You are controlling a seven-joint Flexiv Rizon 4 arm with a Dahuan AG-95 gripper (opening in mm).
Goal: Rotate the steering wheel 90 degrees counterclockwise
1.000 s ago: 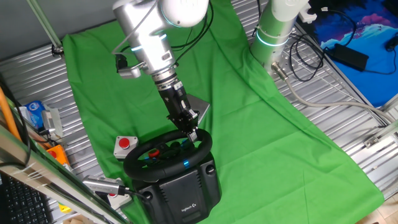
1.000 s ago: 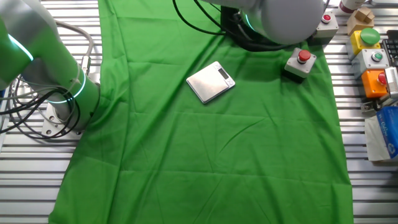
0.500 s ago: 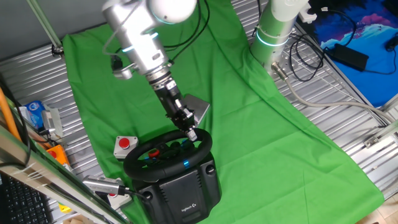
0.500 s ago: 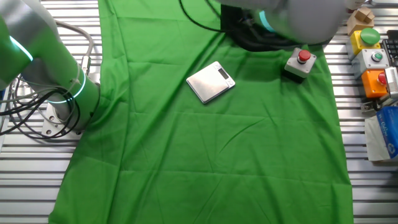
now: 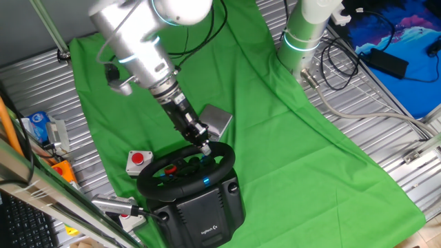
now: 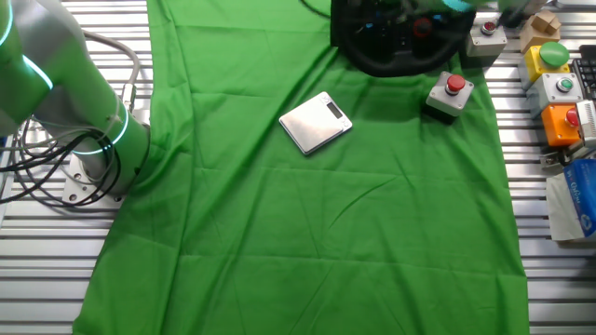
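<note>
The red button (image 5: 138, 159) sits near the left edge of the green cloth (image 5: 289, 138). Right of it, at the near edge, stands the steering wheel (image 5: 185, 170). The gripper (image 5: 204, 147) touches its far rim; whether it pinches the rim I cannot tell. Follow the rim's arc, avoiding the grey box (image 5: 215, 122).

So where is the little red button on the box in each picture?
One fixed view: the red button box sits at lower left on the green cloth, just left of the steering wheel.
The other fixed view: the same box is at upper right, just below and right of the wheel at the top edge.
Shared landmark: the grey metallic box, lying on the cloth near the wheel.
</note>
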